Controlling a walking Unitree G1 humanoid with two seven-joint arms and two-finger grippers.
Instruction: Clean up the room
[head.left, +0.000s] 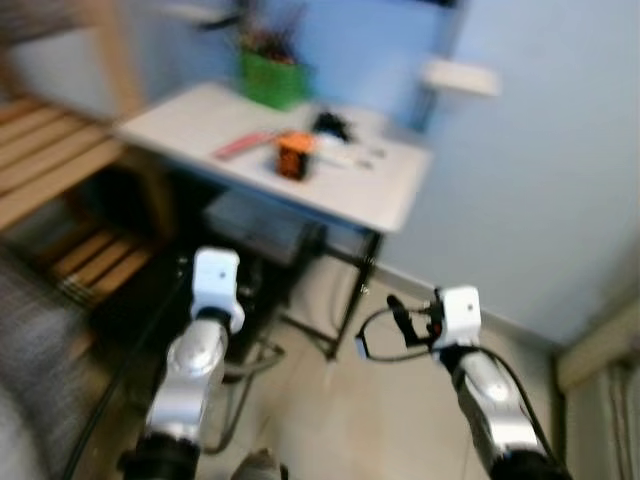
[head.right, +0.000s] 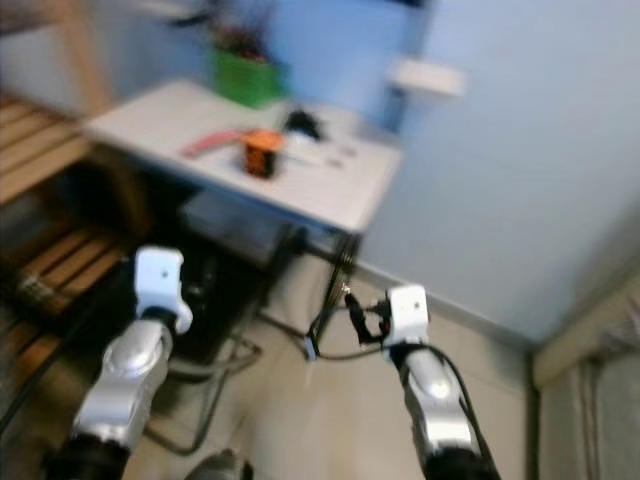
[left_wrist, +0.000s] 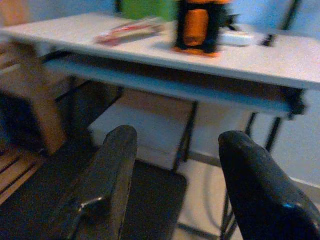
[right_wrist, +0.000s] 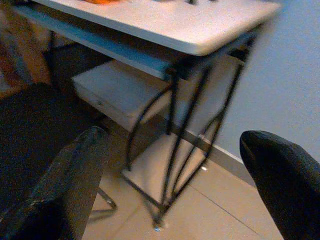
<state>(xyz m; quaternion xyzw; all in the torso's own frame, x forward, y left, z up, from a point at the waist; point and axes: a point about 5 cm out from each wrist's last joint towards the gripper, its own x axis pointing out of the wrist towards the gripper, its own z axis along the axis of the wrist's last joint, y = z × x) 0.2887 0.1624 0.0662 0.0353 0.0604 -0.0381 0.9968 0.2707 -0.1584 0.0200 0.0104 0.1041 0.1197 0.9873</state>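
Item: small white-topped desk on a black wire frame (head.left: 400, 195), standing against a pale blue wall; a grey pull-out shelf sits under the top. On it, blurred: an orange-and-black blocky object (head.left: 293, 155), upright near the middle; a flat pink-red strip (head.left: 243, 145) just beside it, toward the robot's left; a green box-shaped container (head.left: 271, 78) at the back edge, holding dark thin items too blurred to name; some small dark and white clutter (head.left: 340, 135) behind the orange object, unidentifiable. These appear to be the loose things a tidy-up would address, though which comes first cannot be judged. Left gripper (left_wrist: 175, 185): fingers spread apart, empty, raised level and aimed at the desk's underside, with the orange object above and well ahead. Right gripper (right_wrist: 185, 185): fingers wide apart, empty, facing the desk's near leg and the tiled floor. Both are held forward and ready, likely because the robot is approaching; nothing is within reach yet. Wooden slatted furniture (head.left: 50, 150) stands to the left.
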